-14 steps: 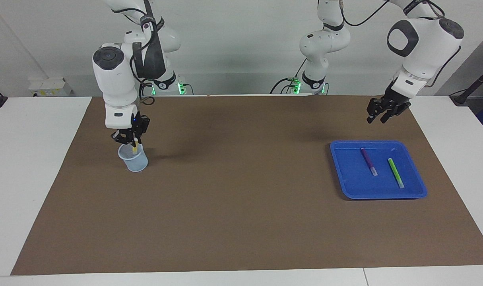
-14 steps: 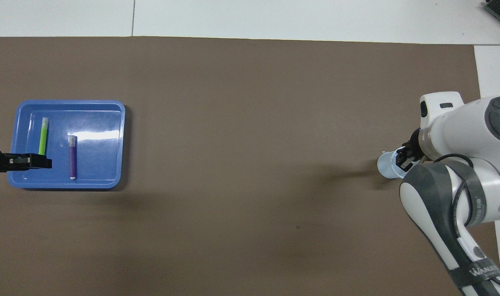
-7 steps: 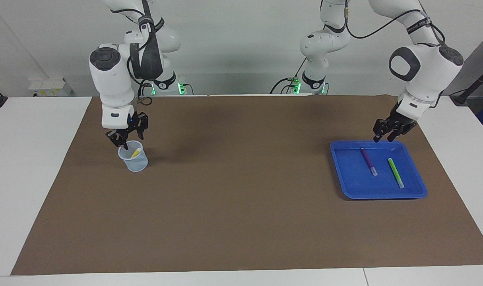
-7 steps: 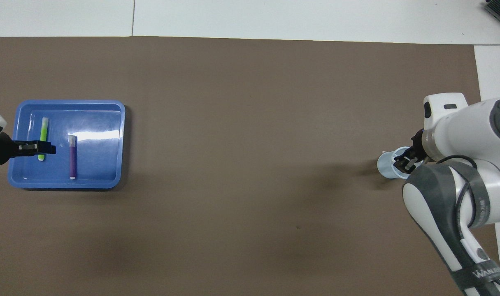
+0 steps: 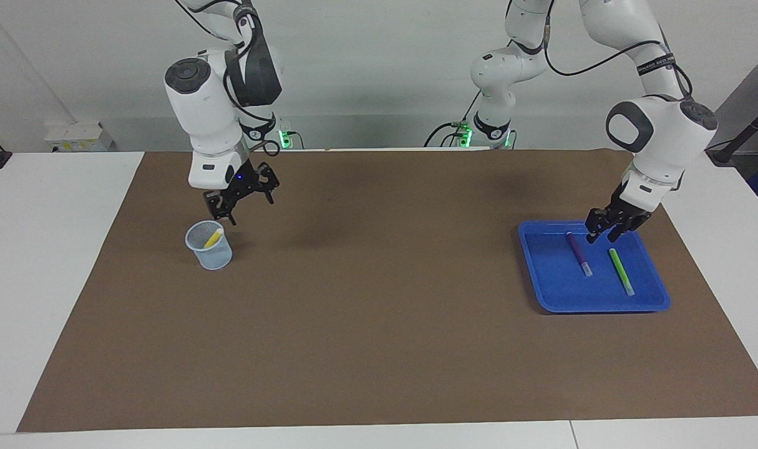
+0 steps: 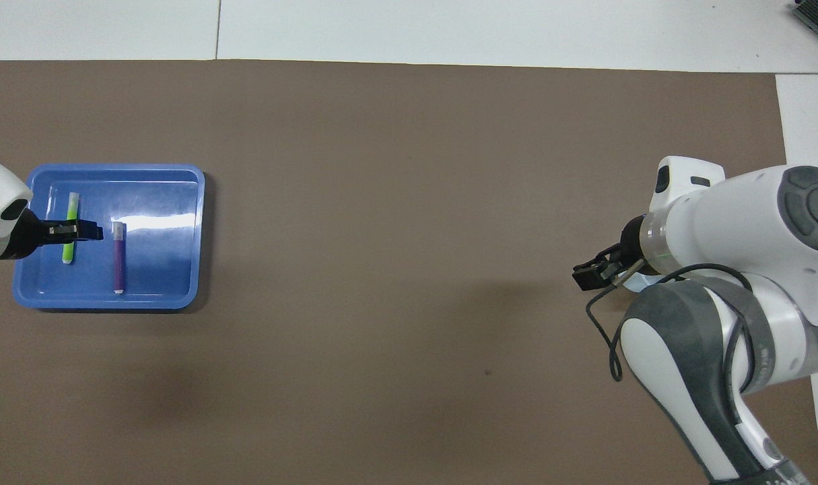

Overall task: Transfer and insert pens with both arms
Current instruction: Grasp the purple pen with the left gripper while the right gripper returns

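The yellow pen [image 5: 213, 237] stands slanted in a pale mesh cup [image 5: 211, 255] toward the right arm's end of the table. My right gripper [image 5: 244, 207] hangs open and empty above the mat beside the cup, and shows in the overhead view too [image 6: 587, 275]. The purple pen [image 5: 578, 252] [image 6: 118, 259] and the green pen [image 5: 621, 271] [image 6: 68, 252] lie in the blue tray [image 5: 603, 308] [image 6: 112, 167]. My left gripper [image 5: 602, 237] [image 6: 92, 231] hovers open low over the tray, above the gap between those two pens, holding nothing.
A brown mat [image 5: 379, 312] covers most of the white table. In the overhead view the right arm [image 6: 718, 283] hides the cup. Both arm bases stand at the table's robot end.
My right gripper opened, dropping the yellow pen into the cup, then rose and swung toward the table's middle. My left gripper came down from beside the tray to over the pens.
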Robot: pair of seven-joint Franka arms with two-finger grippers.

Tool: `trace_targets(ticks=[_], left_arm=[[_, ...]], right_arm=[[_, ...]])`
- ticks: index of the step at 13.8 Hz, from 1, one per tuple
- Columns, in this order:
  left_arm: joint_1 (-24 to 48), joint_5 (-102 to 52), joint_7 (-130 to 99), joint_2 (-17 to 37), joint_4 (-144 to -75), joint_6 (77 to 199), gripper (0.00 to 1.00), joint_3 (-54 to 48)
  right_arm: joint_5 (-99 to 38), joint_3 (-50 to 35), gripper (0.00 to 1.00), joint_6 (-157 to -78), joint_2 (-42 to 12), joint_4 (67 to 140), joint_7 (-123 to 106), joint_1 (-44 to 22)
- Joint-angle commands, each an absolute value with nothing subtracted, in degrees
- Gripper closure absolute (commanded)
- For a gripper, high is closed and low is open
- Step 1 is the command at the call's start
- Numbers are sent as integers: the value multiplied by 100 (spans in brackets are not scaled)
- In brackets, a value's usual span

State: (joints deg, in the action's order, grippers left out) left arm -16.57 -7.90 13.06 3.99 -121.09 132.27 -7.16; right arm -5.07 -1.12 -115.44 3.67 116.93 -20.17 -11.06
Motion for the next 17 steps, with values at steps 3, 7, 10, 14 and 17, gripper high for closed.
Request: trace_targets(ticks=[3,7,10,14,17], left_arm=[[-1740,-668,1502,896,-12173,13912,43,-765],[-1740,-668,1538,1142,-12182,14158,43,-765],[-1740,-668,1538,1414,-12286,14535,43,-765],[-1731,-668,1547,1538,-12357,14757,43,-765],[-1696,-668,1538,1573,-12384,14792,46,-765]], right_arm=[[-1527,-114,0,-11654,422,11689,488,-1722],[-2328,-114,0,-12005,431,11698,1877,-2143],[-2810,-114,0,-12294,422,11698,2827,-2416],[-3094,-114,0,-12726,404,11733,3567,-2645],[-3417,-123,0,-12761,396,11707,3621,-2680]])
